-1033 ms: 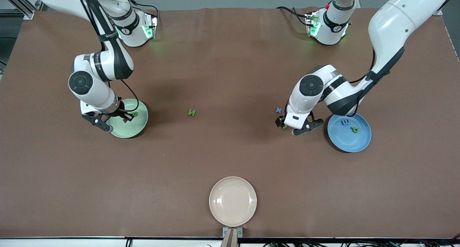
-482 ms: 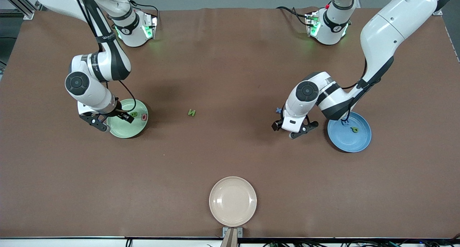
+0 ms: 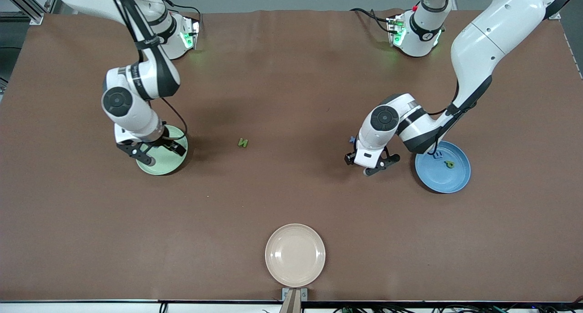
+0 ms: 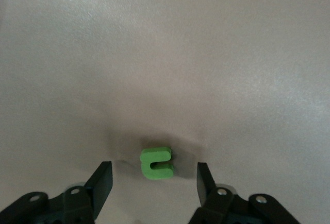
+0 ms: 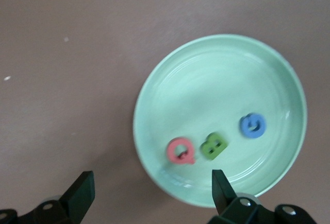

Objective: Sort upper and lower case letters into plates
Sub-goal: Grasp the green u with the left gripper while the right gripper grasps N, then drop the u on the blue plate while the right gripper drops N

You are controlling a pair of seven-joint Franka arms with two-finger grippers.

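The pale green plate (image 3: 160, 166) lies under my right gripper (image 3: 159, 153), which hangs open and empty over it. In the right wrist view the plate (image 5: 206, 80) holds a pink Q (image 5: 180, 151), a green B (image 5: 214, 145) and a blue G (image 5: 252, 125), ahead of the open right gripper (image 5: 149, 189). My left gripper (image 3: 364, 163) is low over the table beside the blue plate (image 3: 444, 178), open. In the left wrist view a small green letter (image 4: 157, 163) lies flat between the fingertips of the left gripper (image 4: 154, 180), untouched. It is hidden in the front view.
A green N (image 3: 242, 143) lies on the table between the two plates. A small blue x (image 3: 352, 140) shows by the left wrist. The blue plate holds a blue letter (image 3: 437, 155) and a green letter (image 3: 449, 164). A cream-beige plate (image 3: 295, 254) sits at the near edge.
The pink letter now lies in the green plate and my right gripper has shifted over it toward the table's middle. My left gripper has moved over the small green letter, hiding it in the front view.
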